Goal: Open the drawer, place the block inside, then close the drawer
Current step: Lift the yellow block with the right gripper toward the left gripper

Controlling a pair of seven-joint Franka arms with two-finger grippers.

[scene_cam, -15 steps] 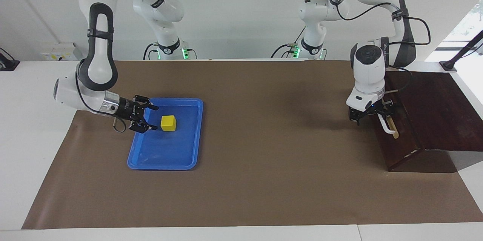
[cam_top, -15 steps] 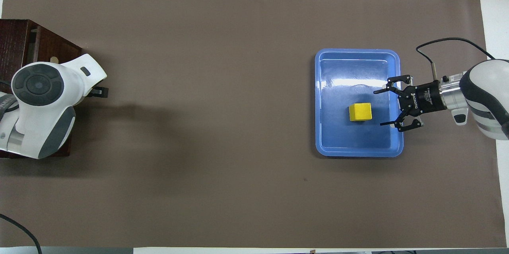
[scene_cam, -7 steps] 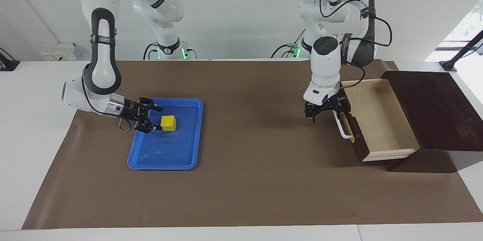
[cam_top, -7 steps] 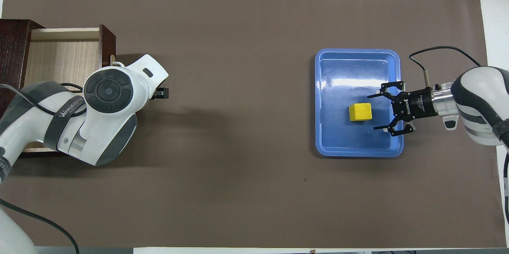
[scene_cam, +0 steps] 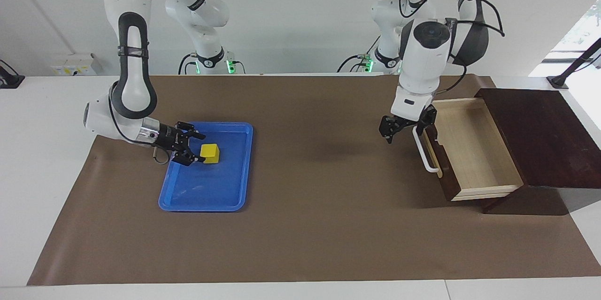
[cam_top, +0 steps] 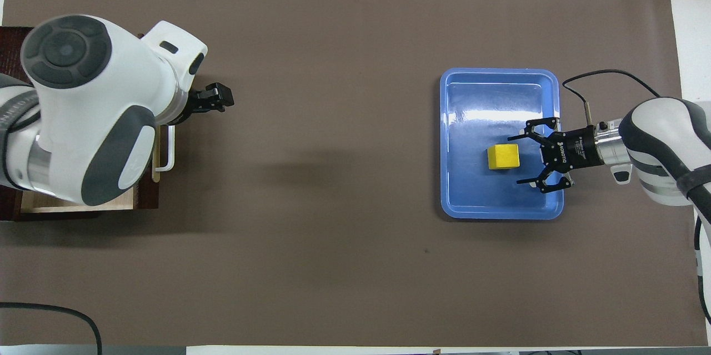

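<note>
Between the spread fingers of the right gripper (scene_cam: pixel 196 148), just ahead of their tips, sits the small bright yellow cube block (scene_cam: pixel 209 153) on the blue plastic tray (scene_cam: pixel 235 196). Neither fingertip touches it yet, as far as I can judge. A good grasp means sliding forward until both pads flank the cube's flat sides squarely, then closing without dragging the tray. Up over the white bar handle (scene_cam: pixel 424 155), the left gripper (scene_cam: pixel 406 127) hangs with fingers parted, holding nothing. The dark brown wooden drawer (scene_cam: pixel 450 187) stands pulled out, its pale interior ready.

Drawer (cam_top: pixel 145 199) mostly hidden under left arm
</note>
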